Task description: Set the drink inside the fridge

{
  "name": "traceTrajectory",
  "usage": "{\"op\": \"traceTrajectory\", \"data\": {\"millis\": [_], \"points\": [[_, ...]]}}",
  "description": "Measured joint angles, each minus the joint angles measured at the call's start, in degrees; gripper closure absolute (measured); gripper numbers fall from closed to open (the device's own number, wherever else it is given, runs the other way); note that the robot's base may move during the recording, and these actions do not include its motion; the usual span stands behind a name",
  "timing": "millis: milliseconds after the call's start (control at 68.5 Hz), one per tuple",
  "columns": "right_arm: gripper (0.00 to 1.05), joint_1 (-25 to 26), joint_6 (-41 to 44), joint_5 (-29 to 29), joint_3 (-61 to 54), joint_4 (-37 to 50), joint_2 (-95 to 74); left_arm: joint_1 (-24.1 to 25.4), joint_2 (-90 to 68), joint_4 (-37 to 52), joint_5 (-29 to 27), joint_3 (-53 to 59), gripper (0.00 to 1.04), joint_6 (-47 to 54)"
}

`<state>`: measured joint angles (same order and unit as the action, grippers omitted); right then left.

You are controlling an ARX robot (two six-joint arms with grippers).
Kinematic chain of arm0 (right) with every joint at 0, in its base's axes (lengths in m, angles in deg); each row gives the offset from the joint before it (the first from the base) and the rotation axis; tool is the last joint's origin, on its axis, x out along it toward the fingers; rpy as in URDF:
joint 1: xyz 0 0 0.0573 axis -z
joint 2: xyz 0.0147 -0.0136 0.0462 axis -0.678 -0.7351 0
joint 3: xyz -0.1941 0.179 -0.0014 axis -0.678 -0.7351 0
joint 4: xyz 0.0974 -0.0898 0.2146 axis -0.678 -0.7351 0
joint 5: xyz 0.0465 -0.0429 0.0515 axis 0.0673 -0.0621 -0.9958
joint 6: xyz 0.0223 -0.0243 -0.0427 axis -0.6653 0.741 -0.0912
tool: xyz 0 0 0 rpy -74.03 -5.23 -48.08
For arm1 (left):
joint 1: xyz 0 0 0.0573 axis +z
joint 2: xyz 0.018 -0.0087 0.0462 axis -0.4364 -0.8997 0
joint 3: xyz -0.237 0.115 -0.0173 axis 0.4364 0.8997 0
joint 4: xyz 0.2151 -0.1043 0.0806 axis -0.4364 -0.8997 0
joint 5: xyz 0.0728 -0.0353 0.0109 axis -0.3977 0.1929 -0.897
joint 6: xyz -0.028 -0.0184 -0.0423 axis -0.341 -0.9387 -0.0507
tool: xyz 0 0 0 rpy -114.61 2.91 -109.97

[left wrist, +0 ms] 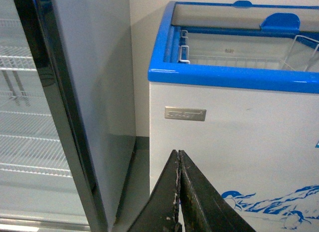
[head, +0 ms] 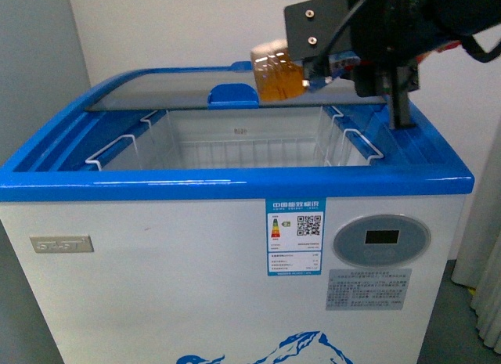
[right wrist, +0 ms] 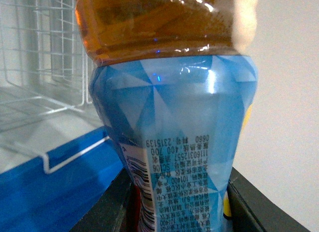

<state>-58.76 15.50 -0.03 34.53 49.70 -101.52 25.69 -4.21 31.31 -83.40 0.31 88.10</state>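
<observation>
A: Where is the drink [head: 275, 73]?

B: In the air, in the right tool [head: 327, 68], which is clamped about its labelled half. It hangs over the fridge [head: 235, 184], at about 1 o'clock from the middle of the open well. That is near the back edge, where the glass lid [head: 149, 90] sits.

A: Long axis?

B: Near level in the front view. The amber base points to 9 o'clock and the neck end runs to 3 o'clock, into the tool. So the tool lies at 3 o'clock of the bottle, and the well at 6 to 7 o'clock below it.

A: Which arm is nearer?

B: The right; it has the bottle. The left tool [left wrist: 178, 164] is low before the fridge, fingers pressed together with nothing between them. A grey upright cabinet [left wrist: 75, 92] stands at its 9 o'clock.

A: What does the next move turn on?

B: My reading: whether the base clears the lid's blue handle [head: 233, 94] and comes over the wire baskets [head: 235, 149] before release. A short carry toward 7 o'clock, then down, looks likely.

A: What can't you make out?

B: The cap is hidden behind the tool. Depth is doubtful: I cannot tell whether the bottle is over glass or over the opening. The right wrist view is filled by the blue label [right wrist: 174, 122], with the jaws cut off at the picture's edge. How deep the well goes under the baskets is not shown.
</observation>
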Motion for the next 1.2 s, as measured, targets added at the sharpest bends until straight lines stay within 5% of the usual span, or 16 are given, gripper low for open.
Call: {"op": "traceTrajectory", "data": {"millis": [1198], "points": [[0.69,-2.4,-8.1,2.8,14.2,9.9,-22.5,0.0,0.1,-0.1,0.0,0.0,1.02,0.0]]}}
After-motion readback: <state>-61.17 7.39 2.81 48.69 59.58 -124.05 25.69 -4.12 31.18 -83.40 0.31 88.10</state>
